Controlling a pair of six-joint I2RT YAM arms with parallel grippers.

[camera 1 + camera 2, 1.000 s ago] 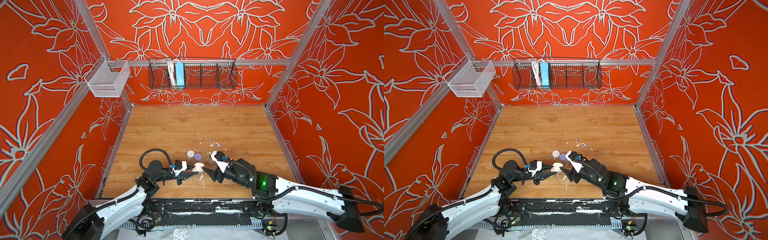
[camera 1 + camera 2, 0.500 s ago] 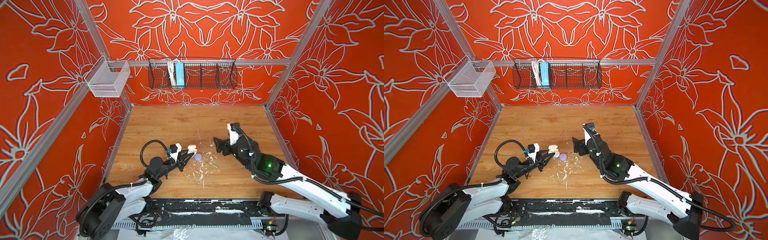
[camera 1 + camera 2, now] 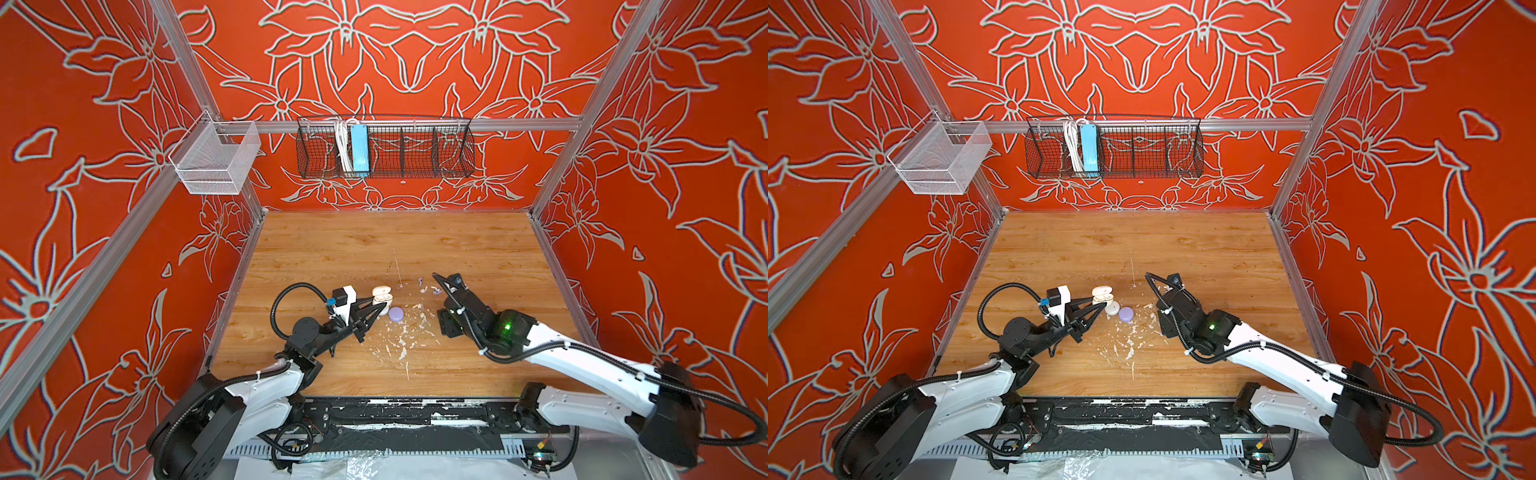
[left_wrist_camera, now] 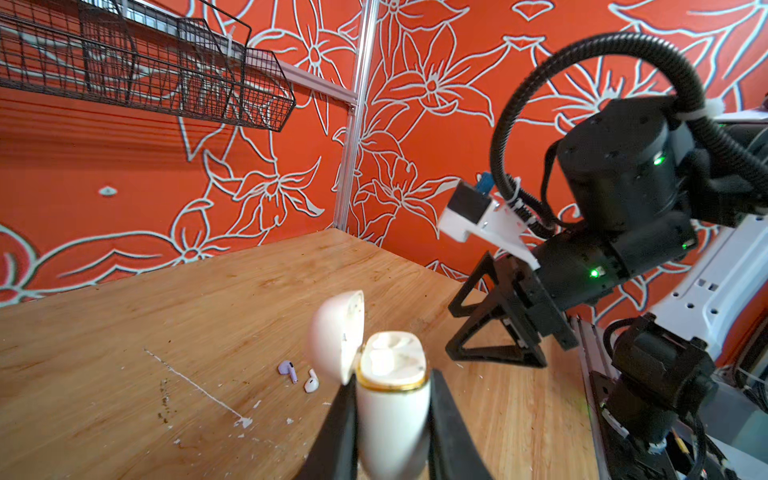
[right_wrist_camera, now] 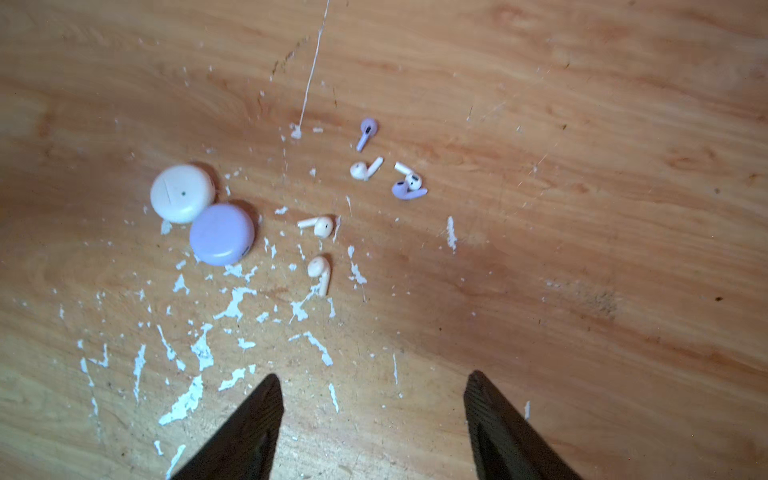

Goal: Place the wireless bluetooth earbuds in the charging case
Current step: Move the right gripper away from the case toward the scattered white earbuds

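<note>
Wooden table (image 3: 374, 249) is being worked over, with nothing seated yet. An open case (image 4: 392, 407) is being clamped by the left gripper (image 4: 390, 378); the right gripper (image 5: 372, 376) is being held agape, empty. Six earbuds (image 5: 320, 226) are lying right of the case, all six being shown only by the right wrist view, and the seemingly empty wells (image 4: 392, 353) only by the left.

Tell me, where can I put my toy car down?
Free: the bare table between the earbuds and the back wall, and the strip beside the right wall. Crowded: the middle, with round white case, lavender case, paint flecks and the open case in the left gripper.
</note>
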